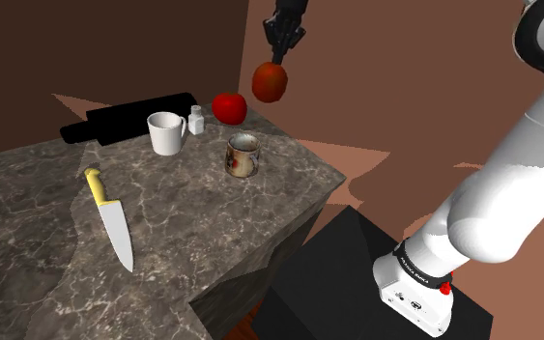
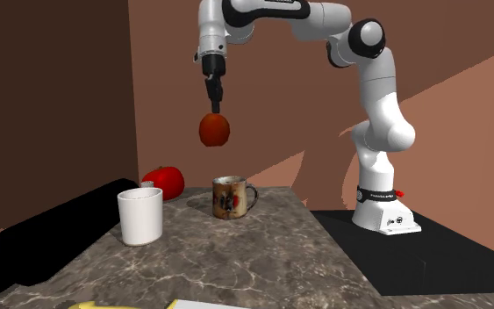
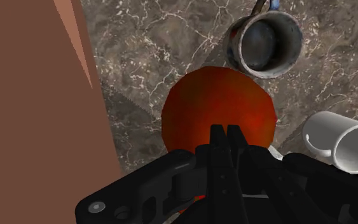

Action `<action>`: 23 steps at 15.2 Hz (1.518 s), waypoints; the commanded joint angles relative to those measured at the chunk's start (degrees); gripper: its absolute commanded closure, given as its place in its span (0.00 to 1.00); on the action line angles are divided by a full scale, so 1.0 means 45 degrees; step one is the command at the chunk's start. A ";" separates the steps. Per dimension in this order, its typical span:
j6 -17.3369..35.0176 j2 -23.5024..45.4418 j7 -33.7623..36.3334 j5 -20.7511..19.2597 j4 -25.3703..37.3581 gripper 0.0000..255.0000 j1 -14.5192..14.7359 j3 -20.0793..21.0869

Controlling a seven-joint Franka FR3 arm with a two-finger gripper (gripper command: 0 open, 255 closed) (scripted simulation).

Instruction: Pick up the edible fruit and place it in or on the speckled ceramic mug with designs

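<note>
Over the dark marbled tabletop [image 1: 192, 227], the jaws clamp a red-orange fruit [image 1: 271, 83] high above the speckled mug [image 1: 243, 155].

The counter [image 1: 212, 222] is dark, pale-veined stone with a dull sheen. The mottled mug [image 1: 243, 155] looks glazed, the white mug [image 1: 166, 132] smooth and plain. The orange-red fruit [image 1: 271, 81] has smooth skin.

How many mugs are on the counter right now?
2. A white mug stands by the small shaker; a speckled mug stands apart, to its right in the shoulder view. None seems hidden.
</note>
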 commanded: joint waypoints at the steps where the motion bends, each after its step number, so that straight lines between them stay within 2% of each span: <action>1: -0.0210 -0.0406 0.0519 0.0001 -0.0143 1.00 0.0273 0.0216; 10: -0.1383 -0.1436 0.2987 0.0072 0.0258 1.00 0.1472 0.1345; 23: 0.0960 -0.1950 0.2729 0.0135 -0.2611 1.00 0.1472 0.1353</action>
